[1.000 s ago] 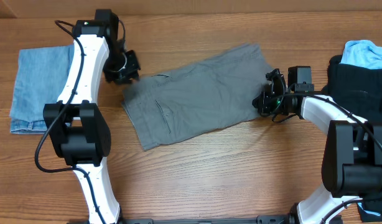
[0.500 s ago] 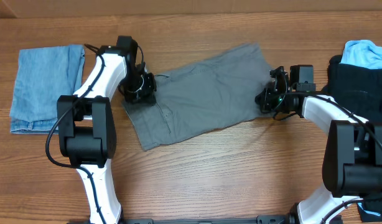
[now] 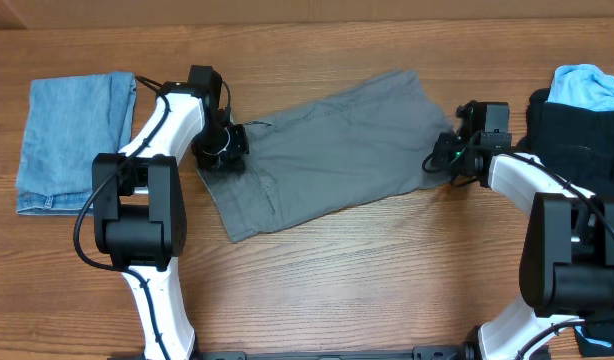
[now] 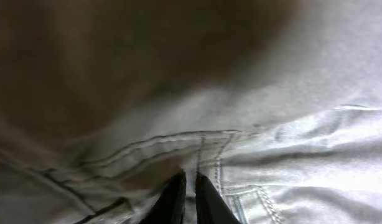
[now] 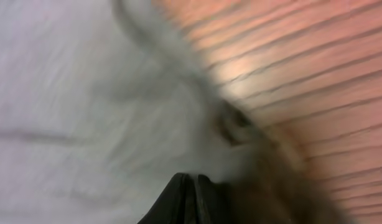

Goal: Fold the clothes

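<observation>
Closed on the shorts (image 3: 327, 150), the left gripper (image 3: 223, 150) pinches a ridge of grey cloth between its two fingers, right by a stitched seam, as the left wrist view shows. It sits at the shorts' left end, near the upper corner, where the pocket stitching lies. The right gripper (image 3: 447, 158) is at the shorts' opposite end, on the right edge. Its wrist view is blurred, but the fingers look drawn together with the hem bunched at their tips, so it is judged to be gripping the cloth too

As for progress, the shorts lie folded in half lengthwise, one leg over the other, slanting across the table (image 3: 367, 280) between the two grippers. The first fold is already made and is being straightened: both ends are pinched, and any second fold and the rest of the smoothing are left to do

Left of the shorts, and apart from them, a denim piece (image 3: 72, 140) lies folded. Right of the shorts, beyond the right gripper, sits a black garment (image 3: 577, 135) with a light blue cloth (image 3: 590, 85) at its far edge
</observation>
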`<act>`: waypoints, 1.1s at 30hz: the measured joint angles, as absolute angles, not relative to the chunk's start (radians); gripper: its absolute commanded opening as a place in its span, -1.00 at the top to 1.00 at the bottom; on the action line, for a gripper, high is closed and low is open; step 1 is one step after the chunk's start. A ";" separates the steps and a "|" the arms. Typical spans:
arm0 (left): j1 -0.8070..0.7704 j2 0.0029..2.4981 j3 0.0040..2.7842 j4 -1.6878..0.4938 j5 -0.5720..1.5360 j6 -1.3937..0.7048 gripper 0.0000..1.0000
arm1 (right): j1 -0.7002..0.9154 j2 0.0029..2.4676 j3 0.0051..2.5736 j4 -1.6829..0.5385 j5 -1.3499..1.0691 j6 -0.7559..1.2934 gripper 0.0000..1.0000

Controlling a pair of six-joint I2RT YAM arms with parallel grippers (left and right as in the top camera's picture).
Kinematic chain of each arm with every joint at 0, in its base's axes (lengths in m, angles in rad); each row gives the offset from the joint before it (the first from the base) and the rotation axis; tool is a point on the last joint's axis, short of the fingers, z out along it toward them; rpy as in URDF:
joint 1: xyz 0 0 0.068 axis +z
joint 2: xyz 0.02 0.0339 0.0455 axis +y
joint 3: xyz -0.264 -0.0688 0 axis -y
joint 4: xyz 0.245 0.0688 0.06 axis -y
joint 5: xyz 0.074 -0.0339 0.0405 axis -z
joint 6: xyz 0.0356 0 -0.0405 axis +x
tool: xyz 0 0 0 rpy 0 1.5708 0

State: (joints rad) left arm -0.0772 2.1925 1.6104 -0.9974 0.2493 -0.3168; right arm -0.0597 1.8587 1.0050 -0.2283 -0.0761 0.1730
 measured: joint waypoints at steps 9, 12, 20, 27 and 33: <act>-0.072 2.191 1.723 -1.051 0.168 -0.311 0.86 | -0.091 1.857 1.240 -0.456 -0.002 0.194 0.76; -0.072 2.173 1.824 -1.058 0.169 -0.311 0.75 | -0.096 1.855 1.369 -0.489 -0.096 0.165 0.76; -0.088 2.115 1.866 -1.065 0.190 -0.311 0.78 | -0.091 1.861 1.423 -0.394 -0.331 0.141 0.79; -0.095 2.163 1.818 -1.074 0.191 -0.311 0.78 | -0.026 2.028 1.424 -0.268 -0.436 0.134 0.79; -0.095 2.182 1.812 -1.073 0.189 -0.311 0.76 | 0.052 2.166 1.424 -0.192 -0.450 0.133 0.74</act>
State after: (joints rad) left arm -0.0952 2.1822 1.8122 -1.0733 0.1890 -0.3111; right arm 0.0517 2.1662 1.4239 -0.1917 -0.4496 0.1333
